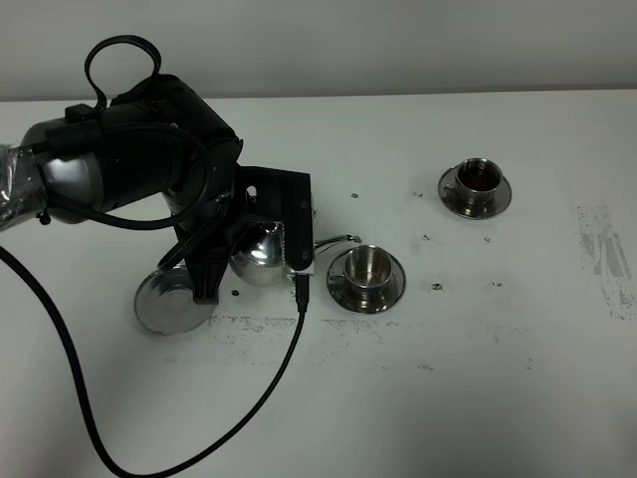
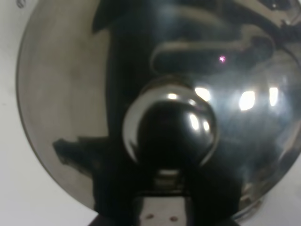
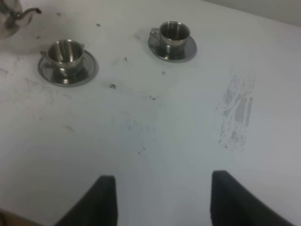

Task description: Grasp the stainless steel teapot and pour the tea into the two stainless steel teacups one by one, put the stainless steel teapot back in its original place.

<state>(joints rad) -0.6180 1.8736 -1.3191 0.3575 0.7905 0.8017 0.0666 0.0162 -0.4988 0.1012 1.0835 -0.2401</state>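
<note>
The stainless steel teapot (image 1: 261, 254) hangs just right of its round steel tray (image 1: 164, 304), off the tray. My left gripper (image 1: 271, 231) is shut on the teapot from above. The left wrist view is filled by the domed lid and its knob (image 2: 169, 127). The thin spout (image 1: 338, 239) points at the nearer teacup (image 1: 366, 271), which looks empty on its saucer. The farther teacup (image 1: 476, 182) holds dark tea. My right gripper (image 3: 162, 176) is out of the exterior view. It hovers open over bare table, facing both teacups (image 3: 66, 52) (image 3: 175, 32) and the teapot's spout (image 3: 27, 13).
A black cable (image 1: 284, 363) trails from the left arm across the white table (image 1: 448, 398) toward its front edge. Grey scuff marks (image 1: 605, 259) streak the right side. Small dark specks dot the surface around the cups.
</note>
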